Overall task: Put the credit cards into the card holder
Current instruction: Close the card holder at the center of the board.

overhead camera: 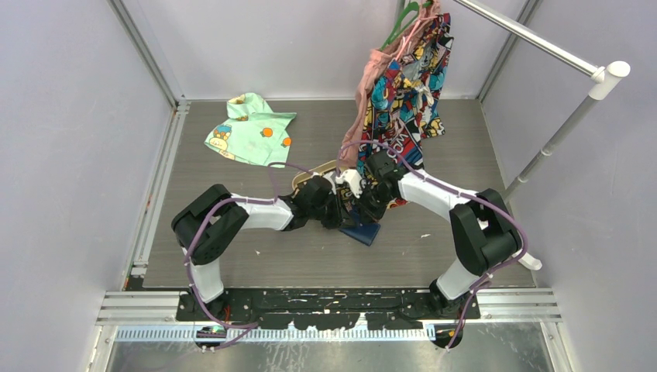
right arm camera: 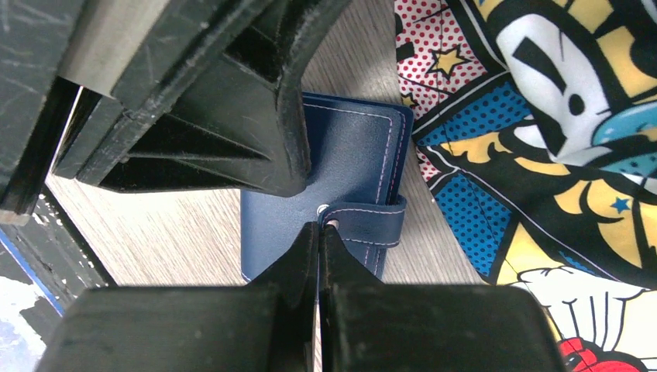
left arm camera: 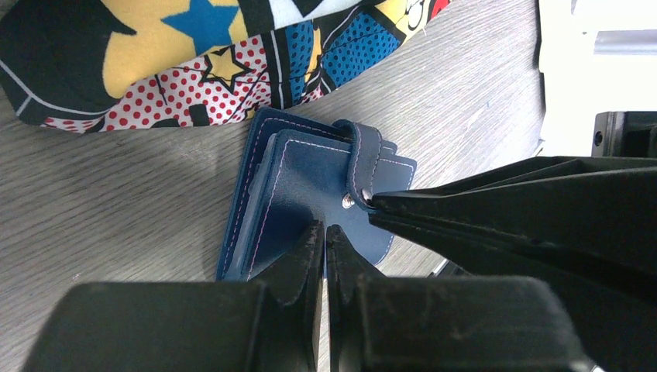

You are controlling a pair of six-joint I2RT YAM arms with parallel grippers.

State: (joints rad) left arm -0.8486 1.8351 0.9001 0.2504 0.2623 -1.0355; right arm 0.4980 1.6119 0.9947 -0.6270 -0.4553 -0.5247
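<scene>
1. Right gripper (right arm camera: 319,230): jaws closed, tips at the end of the snap tab (right arm camera: 376,221); whether the tab is pinched cannot be told.
2. Left gripper (left arm camera: 325,232): jaws closed on the edge of the card holder (left arm camera: 310,170).
3. Card holder: folded, tab unfastened, flat on the table (left arm camera: 116,209), just beside a comic-print garment (right arm camera: 542,116).
4. Progress: 0 credit cards in view (none seen inserted). Opening and loading appear to remain.
</scene>
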